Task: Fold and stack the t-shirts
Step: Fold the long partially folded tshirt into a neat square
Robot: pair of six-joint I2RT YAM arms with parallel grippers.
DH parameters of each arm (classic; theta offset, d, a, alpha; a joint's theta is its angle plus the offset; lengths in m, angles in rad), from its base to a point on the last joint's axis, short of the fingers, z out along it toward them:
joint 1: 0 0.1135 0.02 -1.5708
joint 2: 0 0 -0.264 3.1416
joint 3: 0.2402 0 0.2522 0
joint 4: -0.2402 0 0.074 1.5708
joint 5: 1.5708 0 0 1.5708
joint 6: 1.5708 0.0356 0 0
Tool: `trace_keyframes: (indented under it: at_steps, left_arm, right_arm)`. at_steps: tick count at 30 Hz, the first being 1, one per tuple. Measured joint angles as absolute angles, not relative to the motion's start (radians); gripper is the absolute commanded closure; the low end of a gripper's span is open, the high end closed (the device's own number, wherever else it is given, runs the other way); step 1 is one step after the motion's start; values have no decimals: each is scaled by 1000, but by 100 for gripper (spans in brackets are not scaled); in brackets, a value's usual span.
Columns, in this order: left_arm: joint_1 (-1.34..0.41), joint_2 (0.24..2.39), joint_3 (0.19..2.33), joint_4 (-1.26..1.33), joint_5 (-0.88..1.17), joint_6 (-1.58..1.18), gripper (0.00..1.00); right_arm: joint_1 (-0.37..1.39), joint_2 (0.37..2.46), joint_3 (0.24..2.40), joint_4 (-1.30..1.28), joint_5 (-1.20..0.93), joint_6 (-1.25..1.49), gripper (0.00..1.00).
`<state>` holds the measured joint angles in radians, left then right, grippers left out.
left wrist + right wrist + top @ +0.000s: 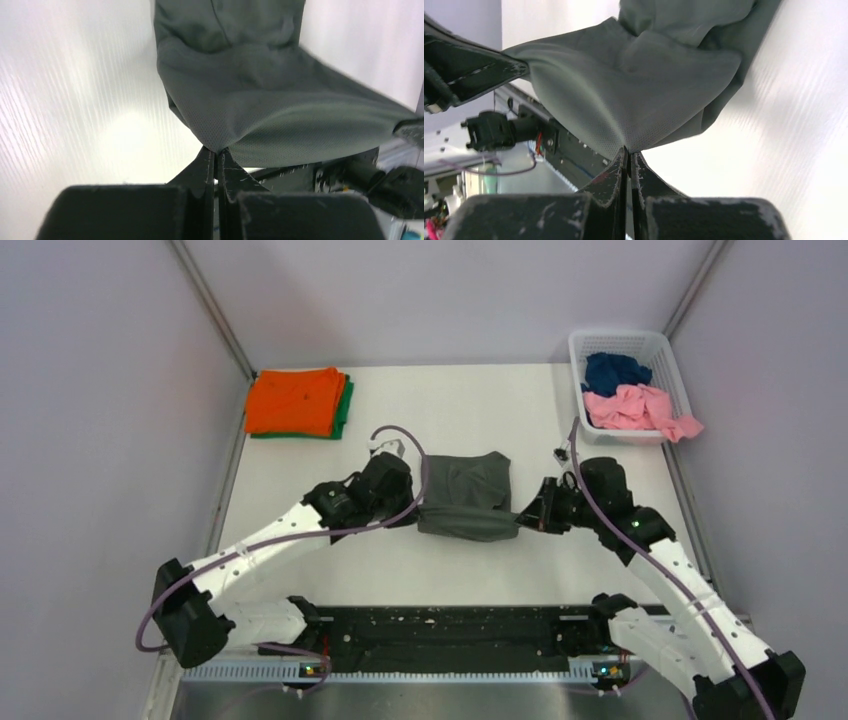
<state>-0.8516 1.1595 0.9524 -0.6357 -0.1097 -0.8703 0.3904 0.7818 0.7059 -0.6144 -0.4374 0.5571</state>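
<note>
Dark grey t-shirt [465, 495] mid-table [330, 570], far part lying flat, near edge raised and stretched between the two arms. Left gripper [217, 152] pinched tight on the near-left corner; right gripper [629, 150] pinched likewise on the near-right corner, cloth bunching to a point at each pair of tips. Orange tee [295, 400] folded on top of green tee [346, 405] at far left; navy tee [612, 370] and pink tee [635, 408] loose in white basket [660, 345] at far right.

Likely step: carrying the near edge over to the far edge. To do well: advance both wrists together, level and evenly taut; lay the edge square onto the far one; let go only once the cloth rests flat. Risk: slack in the middle making a crooked crease.
</note>
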Motion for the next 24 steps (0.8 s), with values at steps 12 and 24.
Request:
trace_keyframes:
  at_steps: [12, 24]
  left_arm:
    - [-605, 1473, 1195, -573, 12, -749, 100]
    - [-470, 1787, 1466, -574, 152, -665, 100]
  right_arm:
    - [264, 1091, 848, -442, -409, 549, 100]
    - [194, 1359, 965, -292, -402, 553, 100]
